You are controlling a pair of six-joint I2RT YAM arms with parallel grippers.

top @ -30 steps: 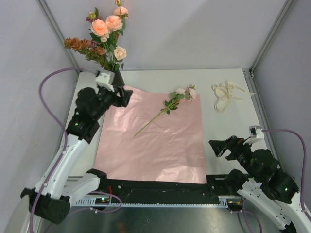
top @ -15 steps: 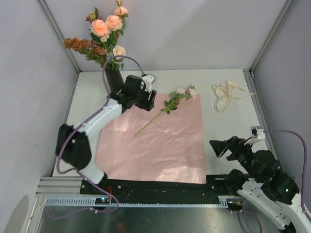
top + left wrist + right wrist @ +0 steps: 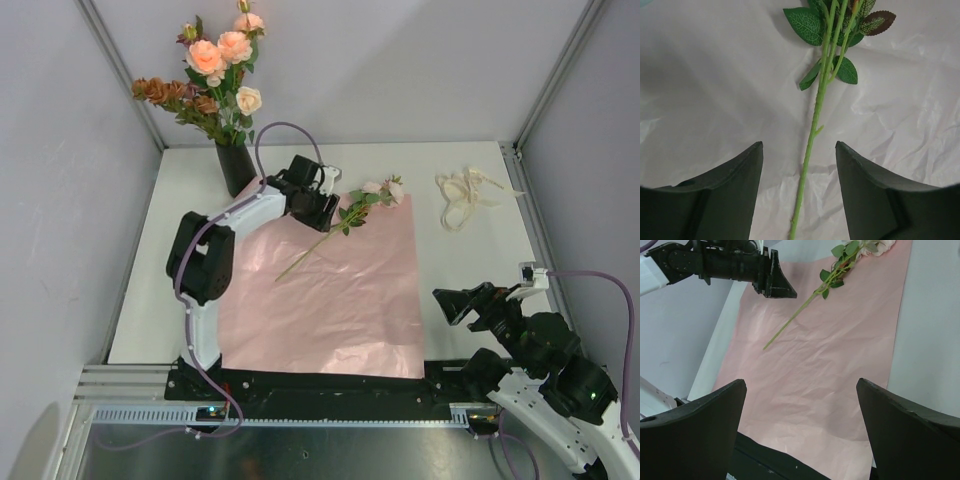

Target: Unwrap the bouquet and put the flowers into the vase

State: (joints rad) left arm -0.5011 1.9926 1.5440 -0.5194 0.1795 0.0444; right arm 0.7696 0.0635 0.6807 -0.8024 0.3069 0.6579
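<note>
Left arm has swung away from the vase and out over the paper; left claw now hangs above the stem of the loose rose, just below its leaves. Wrist view: left claw is partly open, one finger on each side of the stem with a gap both sides, gripping nothing. The rose lies flat on the pink paper, diagonal, with its pale pink head at the far right corner of the sheet and its cut end toward the middle. Other flowers stand in the black vase at the far left corner of the worktop, upright, just off the paper's edge. Right arm hasn't shifted: right claw is parked at the near right, off the paper, jaws wide apart, empty. From its wrist cam, right claw looks across the sheet at the rose and the left claw. Cream ribbon lies in a loose heap at far right, well apart from the rose.
</note>
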